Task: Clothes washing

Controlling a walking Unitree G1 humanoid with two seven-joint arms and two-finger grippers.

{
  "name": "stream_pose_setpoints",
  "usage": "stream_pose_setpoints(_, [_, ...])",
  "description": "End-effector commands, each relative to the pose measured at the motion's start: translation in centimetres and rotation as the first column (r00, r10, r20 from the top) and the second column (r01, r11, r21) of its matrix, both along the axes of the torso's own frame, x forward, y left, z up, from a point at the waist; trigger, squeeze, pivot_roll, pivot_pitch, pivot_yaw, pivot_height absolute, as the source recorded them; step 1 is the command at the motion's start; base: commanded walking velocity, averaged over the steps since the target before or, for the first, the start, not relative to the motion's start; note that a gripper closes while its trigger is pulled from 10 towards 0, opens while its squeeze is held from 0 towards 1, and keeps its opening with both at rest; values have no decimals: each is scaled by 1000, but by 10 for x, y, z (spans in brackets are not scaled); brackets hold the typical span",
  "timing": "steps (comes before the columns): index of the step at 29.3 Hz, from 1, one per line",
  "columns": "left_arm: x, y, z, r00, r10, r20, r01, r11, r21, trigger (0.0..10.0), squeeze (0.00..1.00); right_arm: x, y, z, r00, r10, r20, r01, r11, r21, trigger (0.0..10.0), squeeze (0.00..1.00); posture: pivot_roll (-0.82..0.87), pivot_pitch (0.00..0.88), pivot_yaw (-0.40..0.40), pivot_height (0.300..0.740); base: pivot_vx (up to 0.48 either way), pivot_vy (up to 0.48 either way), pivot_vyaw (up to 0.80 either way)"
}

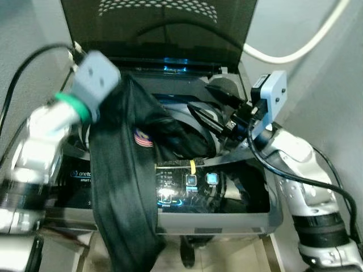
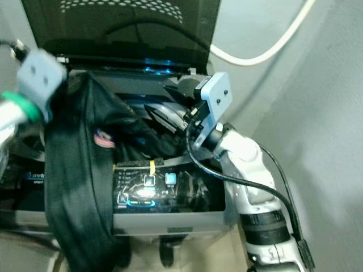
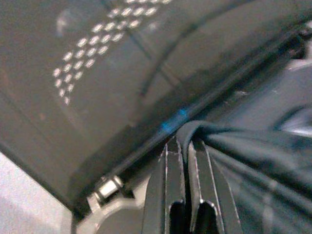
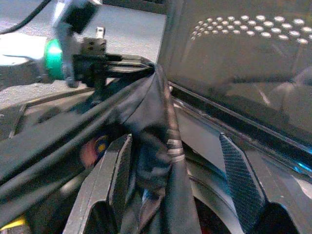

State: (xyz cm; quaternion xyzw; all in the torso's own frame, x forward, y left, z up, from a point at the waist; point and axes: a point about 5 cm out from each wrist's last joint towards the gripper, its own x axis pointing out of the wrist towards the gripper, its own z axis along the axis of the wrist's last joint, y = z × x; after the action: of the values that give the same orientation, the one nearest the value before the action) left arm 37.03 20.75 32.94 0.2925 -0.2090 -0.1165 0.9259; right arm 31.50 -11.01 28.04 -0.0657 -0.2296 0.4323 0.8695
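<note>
- The left gripper (image 3: pixel 187 161) is pinched tight on a fold of the black garment (image 1: pixel 122 187), held up over the far left of the washer (image 1: pixel 249 224).
- The right gripper (image 4: pixel 175 175) is spread wide, its ribbed fingers (image 4: pixel 239 180) on either side of a hanging part of the cloth, over the drum mouth.
- The garment is dark, smooth and limp, with a small striped patch (image 1: pixel 143 139); it drapes from the left gripper across the lit control panel (image 1: pixel 187 187) and down the washer's near face.
- The tinted lid (image 1: pixel 159 28) stands open at the far side, dotted with a perforated pattern.
</note>
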Motion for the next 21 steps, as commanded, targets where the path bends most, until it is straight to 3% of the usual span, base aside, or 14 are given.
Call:
stream_pose_setpoints(1, [8, 5, -2, 999, 45, 1, -45, 999, 8, 10000, 0, -1, 1, -1, 1000, 4, -1, -4, 1000, -7, 10000, 0, 112, 125, 8, 740, 0, 0, 0])
stream_pose_setpoints(4, [11, 1, 7, 999, 41, 18, -41, 999, 6, 10000, 0, -2, 1, -1, 1000, 4, -2, -4, 1000, -6, 10000, 0, 100, 127, 16, 740, 0, 0, 0])
stream_pose_setpoints(6, [12, -19, 25, 997, -57, 54, 56, 998, 10, 10000, 0, -4, -1, -3, 1000, -6, -4, 6, 1000, -5, 10000, 0, 96, 128, 21, 740, 0, 0, 0])
stream_pose_setpoints(11, [13, -30, 35, 989, -121, 81, 124, 992, -26, 10000, 0, -4, -3, -3, 1000, -13, -7, 13, 1000, -3, 10000, 0, 97, 127, 23, 740, 0, 0, 0])
stream_pose_setpoints(12, [13, -30, 40, 989, -115, 98, 119, 992, -38, 10000, 1000, -4, -3, -4, 1000, -14, -7, 14, 1000, -3, 10000, 0, 97, 127, 23, 740, 0, 0, 0])
stream_pose_setpoints(18, [13, -33, 46, 976, -211, 62, 215, 974, -74, 10000, 1000, -4, 0, -3, 1000, -10, -3, 10, 1000, 5, 10000, 0, 108, 123, 28, 740, 0, 0, 0])
stream_pose_setpoints(21, [-5, -32, 38, 940, -341, 21, 341, 937, -70, 10000, 1000, -4, 0, -4, 1000, -8, -5, 8, 1000, 6, 10000, 0, 116, 124, 25, 740, 0, 0, 0])
